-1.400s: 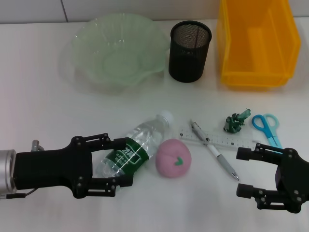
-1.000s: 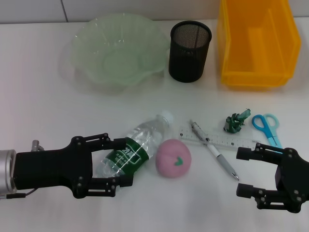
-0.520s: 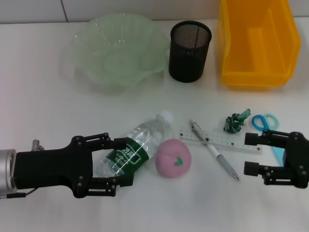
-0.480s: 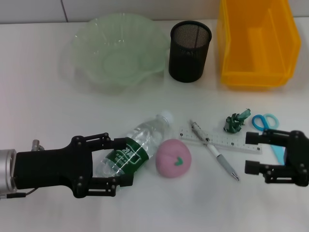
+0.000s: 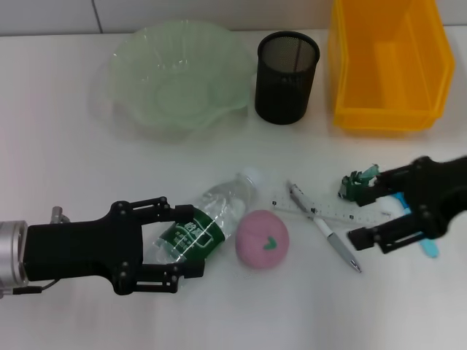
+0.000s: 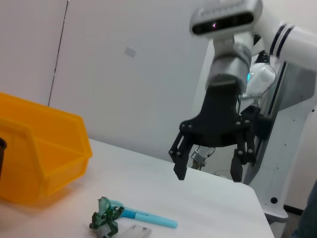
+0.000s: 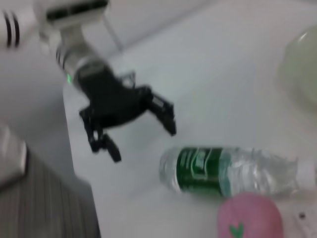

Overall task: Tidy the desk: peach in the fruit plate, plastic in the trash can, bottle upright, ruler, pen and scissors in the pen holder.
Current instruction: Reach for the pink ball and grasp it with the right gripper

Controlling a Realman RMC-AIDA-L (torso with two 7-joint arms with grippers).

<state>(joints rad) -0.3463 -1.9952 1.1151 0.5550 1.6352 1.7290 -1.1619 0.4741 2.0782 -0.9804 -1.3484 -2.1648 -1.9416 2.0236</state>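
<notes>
A clear bottle (image 5: 213,216) with a green label lies on its side. My left gripper (image 5: 188,242) is open with its fingers well above the bottle's base. A pink peach (image 5: 263,238) lies beside the bottle. A ruler (image 5: 321,212) and a pen (image 5: 326,238) lie to its right, the pen crossing the ruler. My right gripper (image 5: 357,211) is open and tilted, hovering over the ruler's end next to the green plastic wad (image 5: 354,184). It hides most of the blue scissors (image 5: 430,249). In the left wrist view the right gripper (image 6: 208,171) hangs above the plastic (image 6: 106,219) and scissors (image 6: 143,216).
A green glass fruit plate (image 5: 139,55), a black mesh pen holder (image 5: 287,67) and a yellow bin (image 5: 387,109) stand in a row at the back. The right wrist view shows the left gripper (image 7: 143,144), bottle (image 7: 223,171) and peach (image 7: 250,219).
My right gripper has moved away from the front edge, forward and to the left, tilting over the scissors and ruler end toward the plastic wad. The left gripper and bottle have not moved.
</notes>
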